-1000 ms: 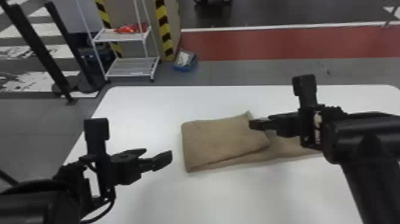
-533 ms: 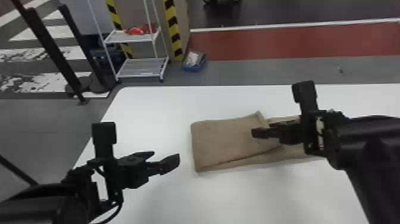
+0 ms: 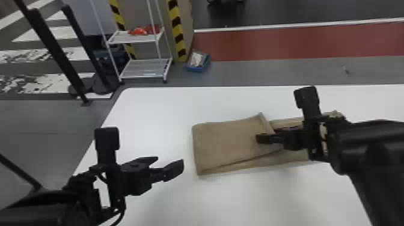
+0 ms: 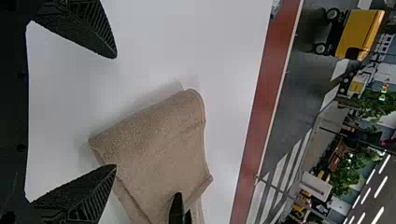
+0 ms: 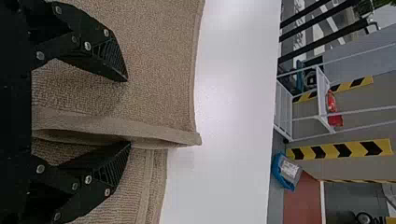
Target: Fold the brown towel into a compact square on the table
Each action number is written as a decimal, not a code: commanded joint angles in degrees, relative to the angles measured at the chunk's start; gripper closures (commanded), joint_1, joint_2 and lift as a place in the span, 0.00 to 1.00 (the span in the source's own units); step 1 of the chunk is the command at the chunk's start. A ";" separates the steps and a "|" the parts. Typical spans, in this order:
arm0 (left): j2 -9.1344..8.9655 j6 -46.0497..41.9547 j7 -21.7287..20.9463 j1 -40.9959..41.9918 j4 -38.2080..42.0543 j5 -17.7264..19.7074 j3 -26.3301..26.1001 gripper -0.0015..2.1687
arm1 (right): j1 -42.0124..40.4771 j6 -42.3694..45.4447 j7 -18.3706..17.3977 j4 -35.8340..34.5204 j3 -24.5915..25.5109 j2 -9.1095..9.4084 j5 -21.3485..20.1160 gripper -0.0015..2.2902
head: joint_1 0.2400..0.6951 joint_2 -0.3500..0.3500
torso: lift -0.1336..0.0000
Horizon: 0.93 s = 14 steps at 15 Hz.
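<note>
The brown towel (image 3: 231, 144) lies on the white table with its left part folded over and a longer layer running right beneath. My left gripper (image 3: 169, 163) is open left of the towel in the head view; in the left wrist view the open left gripper (image 4: 116, 114) has bare table and a towel corner between its fingertips. Over the fold's edge is my right gripper (image 3: 264, 136). From the right wrist, the open right gripper (image 5: 128, 112) straddles the raised hem of the brown towel (image 5: 159, 60), one finger on each side.
The white table (image 3: 159, 108) extends around the towel, its left edge beside my left arm. Beyond it on the floor stand a white rack (image 3: 144, 70), a blue bin (image 3: 197, 64) and black posts (image 3: 57, 54).
The towel, table and background have shifted right in the head view. My left gripper has also shifted slightly right there, and the right gripper stays over the fold's edge.
</note>
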<state>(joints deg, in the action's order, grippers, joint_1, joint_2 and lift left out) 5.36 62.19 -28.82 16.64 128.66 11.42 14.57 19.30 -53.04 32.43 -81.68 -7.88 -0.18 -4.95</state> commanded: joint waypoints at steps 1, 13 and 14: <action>0.00 0.00 -0.01 0.06 0.02 -0.08 -0.15 0.02 | -0.67 -0.01 0.00 -0.50 0.76 0.23 0.64 0.20 | 1.00 0.74 | 0.08; 0.00 0.00 -0.01 0.15 -0.16 -0.08 0.37 0.02 | 0.12 -5.98 0.44 -4.19 2.08 0.23 -0.68 0.18 | 1.00 0.72 | 0.08; 0.00 0.00 -0.01 0.15 -0.25 0.01 0.46 0.02 | 0.21 -5.98 0.44 -4.19 2.08 0.23 -0.68 0.18 | 1.00 0.72 | 0.08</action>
<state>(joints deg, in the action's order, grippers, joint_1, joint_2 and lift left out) 5.36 62.19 -28.82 16.76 128.52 11.39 14.93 19.25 -58.84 32.87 -85.92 -5.67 -0.18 -5.47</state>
